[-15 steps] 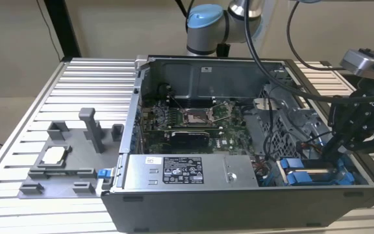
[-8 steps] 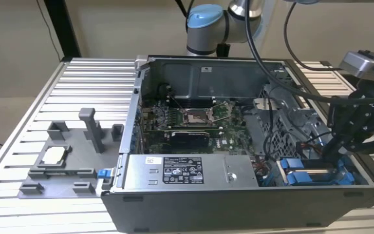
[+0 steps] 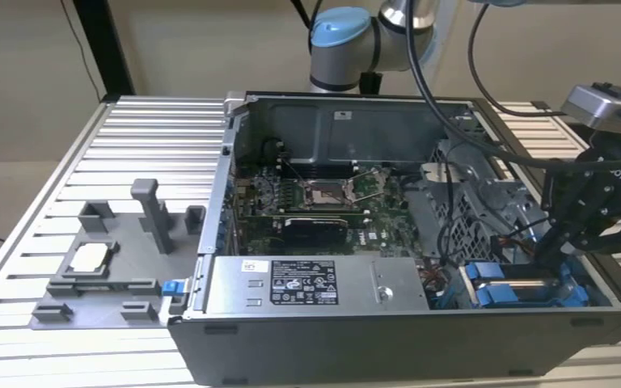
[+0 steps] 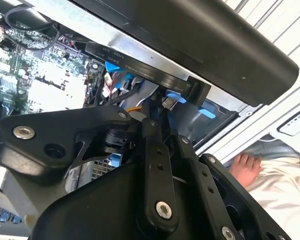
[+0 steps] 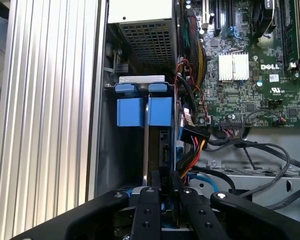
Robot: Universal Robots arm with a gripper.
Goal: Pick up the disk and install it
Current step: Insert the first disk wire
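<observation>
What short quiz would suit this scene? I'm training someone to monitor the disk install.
1. True or false: the grey tray sits outside the computer case, at the exterior view's left.
2. The gripper reaches: A) onto the grey tray, B) into the case's drive bay, C) onto the motherboard.
3. Fill in: the drive bay's plastic brackets are ____.
Key: 1 true; 2 B; 3 blue.
</observation>
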